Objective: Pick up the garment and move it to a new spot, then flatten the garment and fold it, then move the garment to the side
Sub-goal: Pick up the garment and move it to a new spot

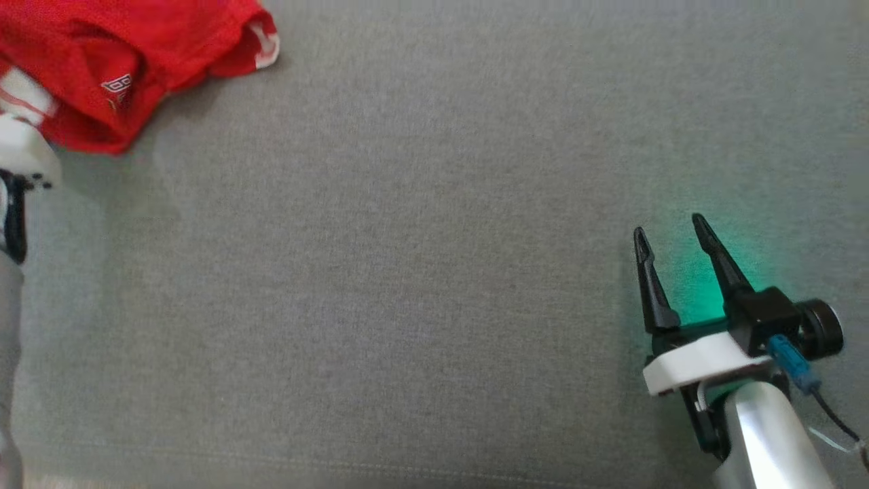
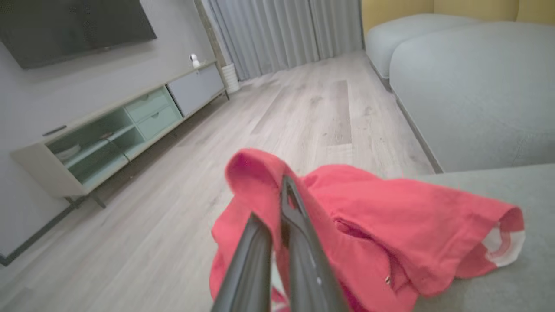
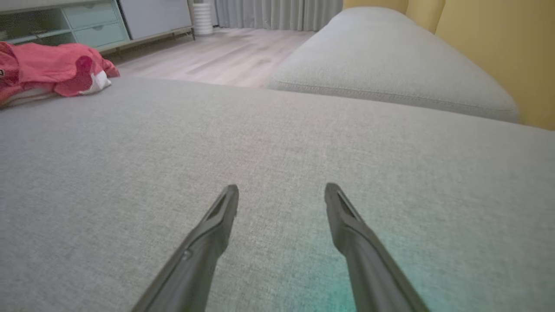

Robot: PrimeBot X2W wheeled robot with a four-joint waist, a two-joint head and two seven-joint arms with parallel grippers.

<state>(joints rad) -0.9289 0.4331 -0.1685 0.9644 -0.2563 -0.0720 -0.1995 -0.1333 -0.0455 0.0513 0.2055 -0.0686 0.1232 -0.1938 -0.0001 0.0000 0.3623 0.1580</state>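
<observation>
The garment (image 1: pixel 122 61) at the sofa seat's (image 1: pixel 434 272) far left corner is cut off by the top and left picture edges. Its white emblem (image 1: pixel 117 87) is too small to be read. The tip of one finger of the left gripper (image 2: pixel 271 201) is covered by red cloth.

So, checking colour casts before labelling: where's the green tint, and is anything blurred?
Head view: green glow on the cushion by the right gripper. Right wrist view: teal tint lower right. Left wrist view: left gripper soft, red garment sharper.
</observation>
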